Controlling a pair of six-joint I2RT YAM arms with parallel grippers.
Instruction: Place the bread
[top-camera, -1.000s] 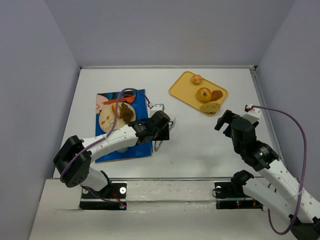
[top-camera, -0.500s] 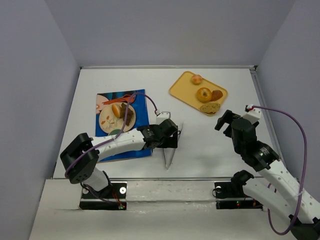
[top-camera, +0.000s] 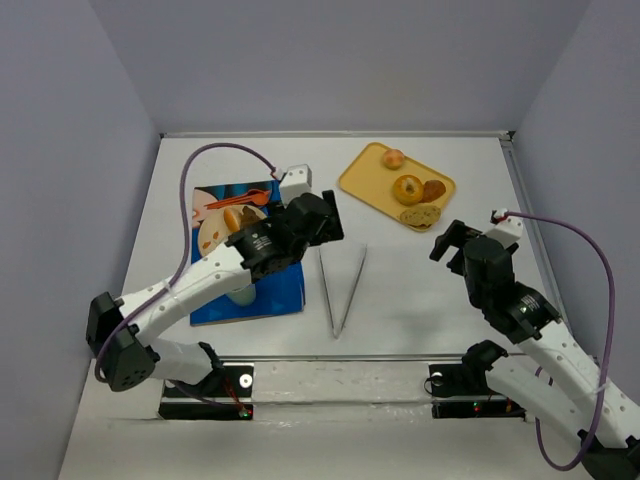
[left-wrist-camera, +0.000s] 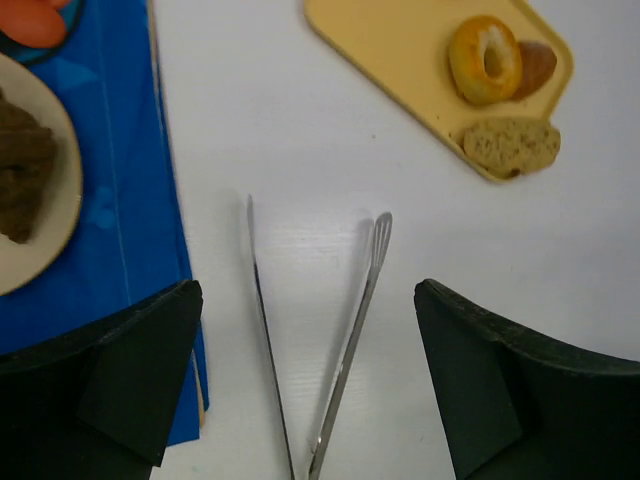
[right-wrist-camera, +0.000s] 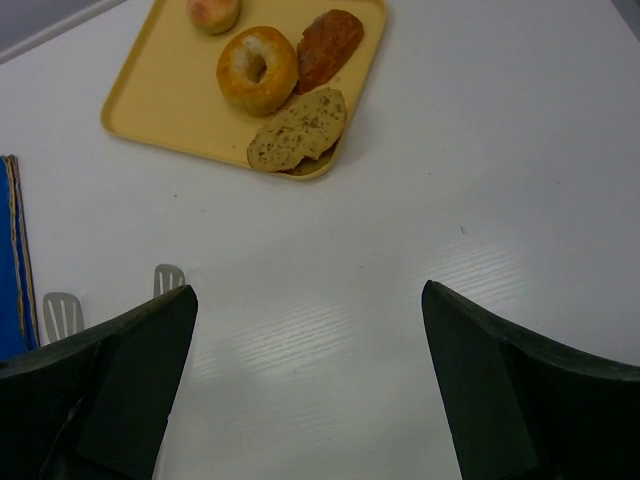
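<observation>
Fingers (left-wrist-camera: 130, 380) of the left pincer (left-wrist-camera: 308, 300) are spread wide and released, grasping nothing, and hover above the metal tongs (left-wrist-camera: 382, 228). The tongs lie flat on the white worktop (top-camera: 420, 300), their two arms splayed in a narrow V with the joined end toward the arm bases. Just to the left of the tongs is a blue placemat (left-wrist-camera: 120, 200) carrying a cream plate (left-wrist-camera: 60, 190), and a dark brown piece of bread (left-wrist-camera: 22, 165) rests on that plate. The right pincer (right-wrist-camera: 308, 292) is likewise released and grasps nothing above bare worktop, well apart from the tongs. Beyond it sits a yellow tray (right-wrist-camera: 160, 100) holding a bagel (right-wrist-camera: 257, 70), a seeded slice (right-wrist-camera: 298, 130) near it, a dark roll (right-wrist-camera: 330, 45) and a small bun (right-wrist-camera: 213, 12).
</observation>
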